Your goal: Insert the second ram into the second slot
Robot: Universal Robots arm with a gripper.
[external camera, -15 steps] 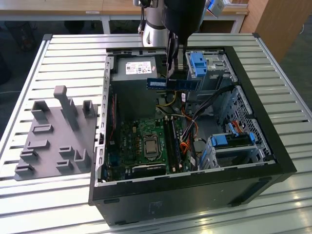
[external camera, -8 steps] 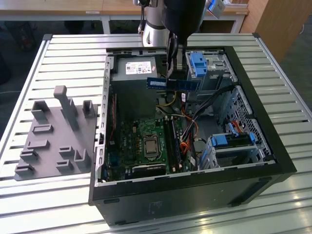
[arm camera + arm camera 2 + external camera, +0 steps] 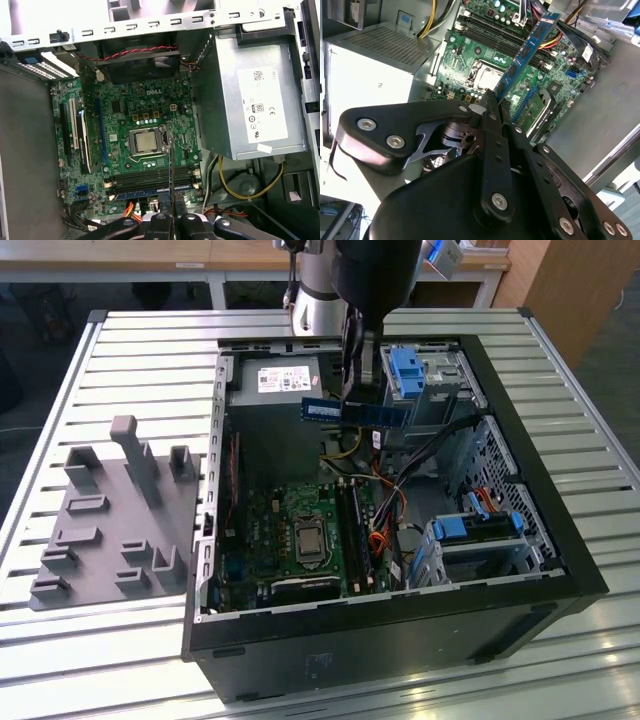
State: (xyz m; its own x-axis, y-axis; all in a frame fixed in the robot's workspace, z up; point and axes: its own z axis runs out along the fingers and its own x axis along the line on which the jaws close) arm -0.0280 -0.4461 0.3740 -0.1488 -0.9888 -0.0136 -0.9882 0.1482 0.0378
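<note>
Memory stick poised over its socket: the second ram [image 3: 355,412], blue with a pale label, hangs level, pinched between the narrowed fingers of the claw [image 3: 358,395] above the open computer case [image 3: 560,570]. It is well clear of the motherboard [image 3: 290,525]. In the first wrist view it stands edge-on over the memory slots [image 3: 140,177], where what looks like another blue stick [image 3: 150,192] already sits. Step in hand: lining up over a free slot, nothing seated yet. Print on the power supply [image 3: 250,405] sticker [image 3: 283,380] is too small to read. Case rests on a slatted counter [image 3: 150,350].
</note>
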